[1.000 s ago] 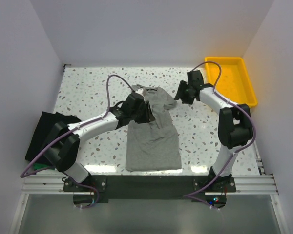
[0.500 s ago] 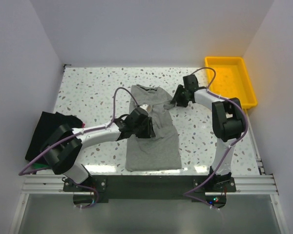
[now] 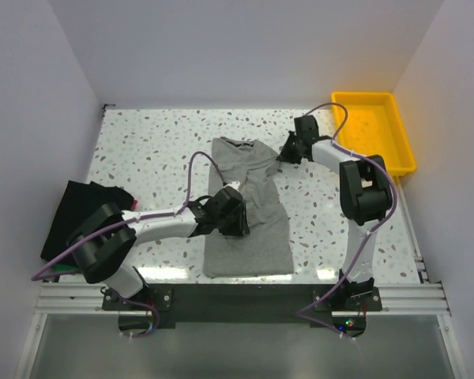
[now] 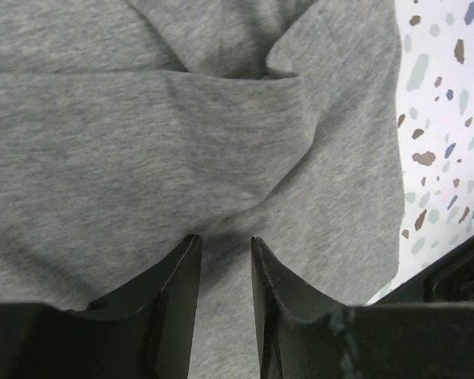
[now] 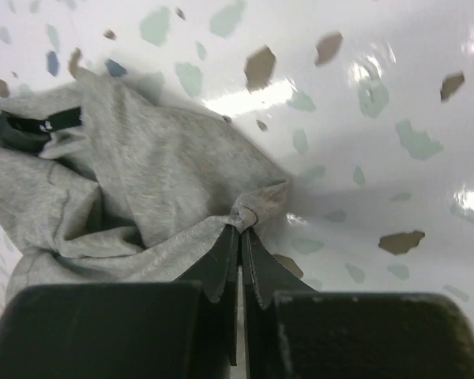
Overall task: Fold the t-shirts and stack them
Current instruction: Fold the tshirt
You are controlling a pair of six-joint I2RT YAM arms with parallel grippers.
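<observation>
Heather-grey short-sleeved fabric t-shirt (image 3: 249, 225) lies flat mid-counter, collar toward the far wall, hem near the arm bases. Its lower body is a smooth rectangle; the top half is rumpled, with flaps folded inward.

Right gripper (image 5: 239, 234) is pressed together, pinching a small tuck of grey cloth at the shirt's far-right edge, right at the speckled white terrazzo counter (image 3: 142, 150). The black neck tape (image 5: 33, 125) shows at the left of the right wrist view.

Left gripper (image 4: 223, 246) sits low on the middle of the shirt, about midway between its side edges. Its fingers (image 4: 178, 276) are a narrow gap apart, and a folded-over flap converges toward that gap. I can't tell whether cloth is actually caught between them — the wrist view is too close in.

Folded black t-shirt (image 3: 83, 209) rests at the counter's left edge, well apart from the grey one, with a sliver of green fabric (image 3: 59, 271) at its near corner. Yellow plastic tray (image 3: 365, 98) sits at the far right — nothing visible in it.
</observation>
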